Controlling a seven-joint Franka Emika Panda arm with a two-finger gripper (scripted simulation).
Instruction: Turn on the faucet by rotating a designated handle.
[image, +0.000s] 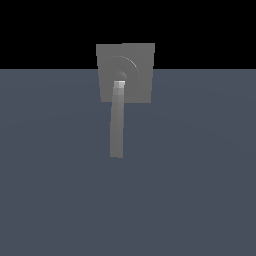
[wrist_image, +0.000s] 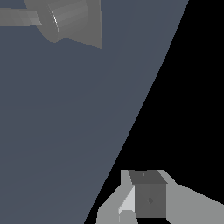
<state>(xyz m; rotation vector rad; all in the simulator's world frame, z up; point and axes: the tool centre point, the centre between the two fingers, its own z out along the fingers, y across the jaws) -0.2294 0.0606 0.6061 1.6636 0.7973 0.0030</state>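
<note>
Surrounding the faucet (image: 126, 62) and handle (image: 117, 125), open grey floor (image: 200, 175).

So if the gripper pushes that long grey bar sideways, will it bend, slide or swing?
Probably swing: the handle joins the faucet at the ringed centre, suggesting a pivot. It looks stiff, though slightly curved and faceted. Its matte faces seem unlikely to slip.
</note>
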